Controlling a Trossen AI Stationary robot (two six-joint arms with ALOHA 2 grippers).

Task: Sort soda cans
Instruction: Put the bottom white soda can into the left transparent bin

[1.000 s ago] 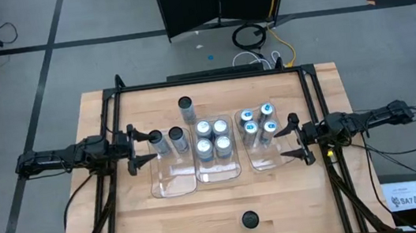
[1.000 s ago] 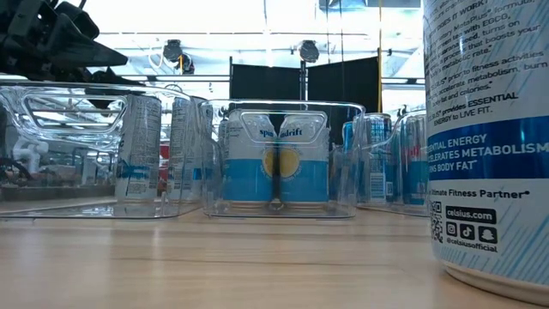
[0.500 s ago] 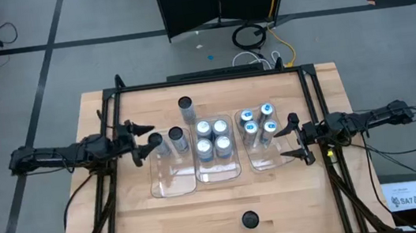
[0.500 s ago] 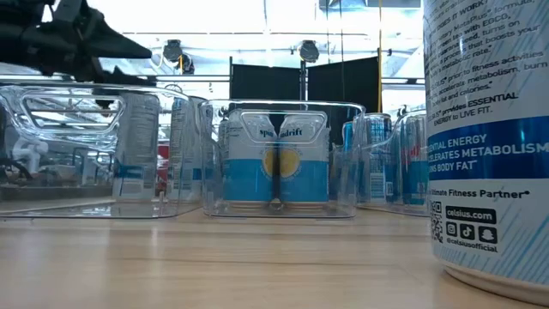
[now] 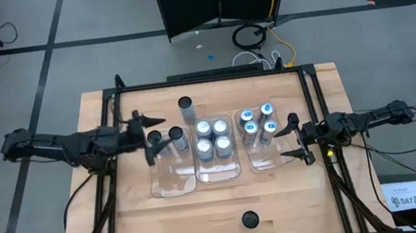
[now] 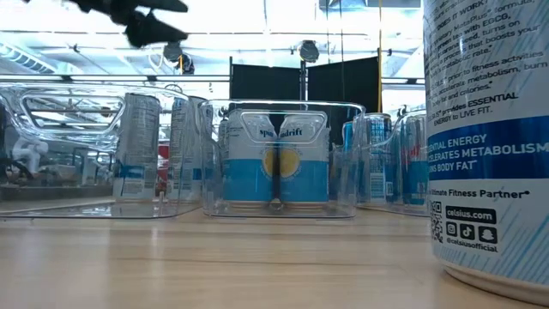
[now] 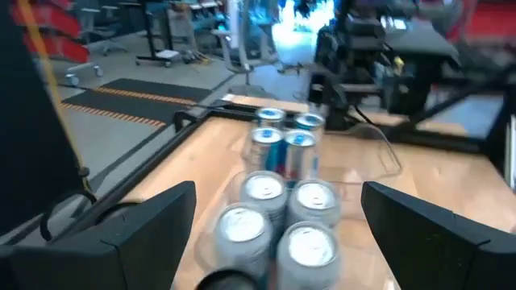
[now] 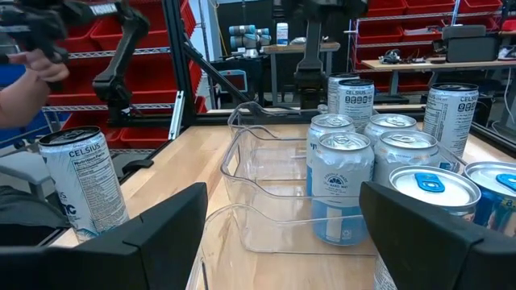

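Fingers wide, empty: left gripper (image 5: 150,139) above left tray (image 5: 170,186), likely having released its dark-topped cans (image 5: 177,139) | right gripper (image 5: 298,139) wide, waiting beside right tray (image 5: 265,163).

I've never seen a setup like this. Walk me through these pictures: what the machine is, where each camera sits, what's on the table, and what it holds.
Two dark robot arms work at a wooden table. One camera looks straight down, one sits at table-top height, and one rides on each wrist. The left gripper hangs open over the left tray, holding nothing. The right gripper waits open beside the right tray, also empty. Three clear trays hold soda cans: two dark-topped cans, four silver-topped cans and four blue-topped cans. A loose can stands behind the trays, and another can near the front edge.
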